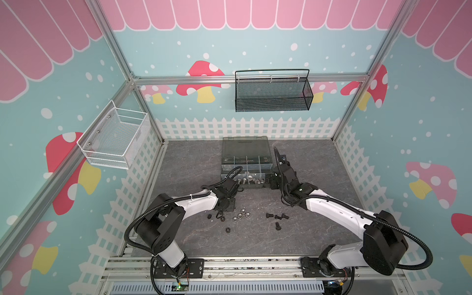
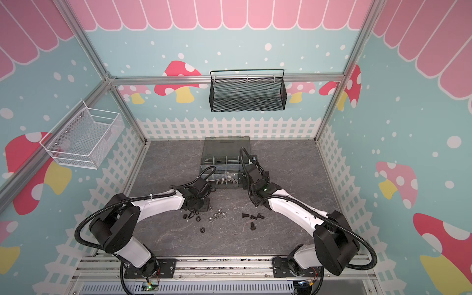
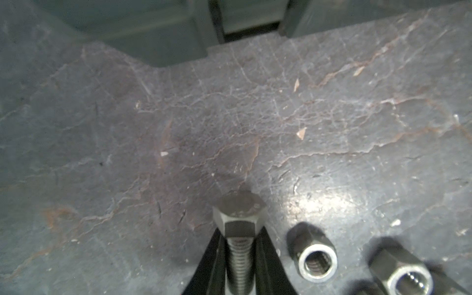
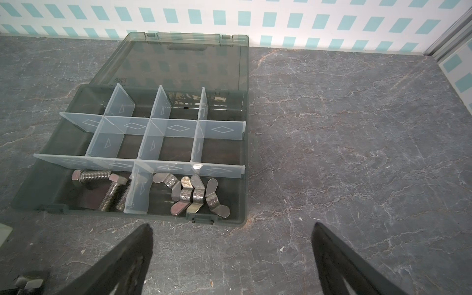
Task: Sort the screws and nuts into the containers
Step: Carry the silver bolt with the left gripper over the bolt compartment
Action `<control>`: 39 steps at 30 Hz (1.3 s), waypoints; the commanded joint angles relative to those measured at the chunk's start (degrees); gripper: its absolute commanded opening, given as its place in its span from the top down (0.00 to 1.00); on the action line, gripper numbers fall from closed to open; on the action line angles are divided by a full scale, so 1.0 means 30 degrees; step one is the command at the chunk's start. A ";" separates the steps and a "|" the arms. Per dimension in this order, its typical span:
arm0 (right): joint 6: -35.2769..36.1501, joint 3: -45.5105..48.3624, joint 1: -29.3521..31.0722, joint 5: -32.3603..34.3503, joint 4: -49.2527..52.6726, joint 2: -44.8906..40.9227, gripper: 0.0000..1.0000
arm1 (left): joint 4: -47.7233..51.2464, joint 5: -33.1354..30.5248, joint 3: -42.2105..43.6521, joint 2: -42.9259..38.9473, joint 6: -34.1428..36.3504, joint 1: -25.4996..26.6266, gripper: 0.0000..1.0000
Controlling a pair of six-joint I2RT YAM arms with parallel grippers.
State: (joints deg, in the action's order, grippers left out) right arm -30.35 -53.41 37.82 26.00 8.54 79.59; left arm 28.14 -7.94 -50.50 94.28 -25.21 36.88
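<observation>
The left end effector (image 3: 241, 237) pinches a silver bolt (image 3: 238, 217) by its shank, long axis pointing head-first at the open case (image 1: 222, 166) close by at about 1 o'clock in a top view, while the right end effector (image 4: 231, 224), spread and empty, hangs at the case's 4 o'clock corner.

Both top views look down from high at the front over the grey marbled worktop (image 1: 191, 163). Wrist cameras sit close: left skimming it, right facing the dark grey compartmented plastic case (image 4: 158, 216).
</observation>
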 commanded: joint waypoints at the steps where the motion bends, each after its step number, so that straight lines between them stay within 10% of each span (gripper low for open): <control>1: -0.0342 0.0243 -0.0121 0.0297 0.0055 0.0049 0.02 | 0.0024 -0.0258 -0.0239 -0.0115 -0.0264 -0.0054 0.84; 27: -0.0797 0.0723 -0.0264 0.0478 0.0052 -0.0368 0.02 | -0.2704 0.2293 -0.3204 -0.1770 -0.0565 -0.2215 0.92; 39: -0.0917 0.0878 -0.0290 0.0420 0.0172 -0.1030 0.02 | -0.3345 0.3742 -0.5694 0.0640 0.3711 -0.3026 0.93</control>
State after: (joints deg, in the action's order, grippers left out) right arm -32.03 -51.37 37.36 26.15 8.58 78.00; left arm 19.99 1.23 -64.99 94.65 -19.73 28.86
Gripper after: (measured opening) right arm 0.979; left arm 0.130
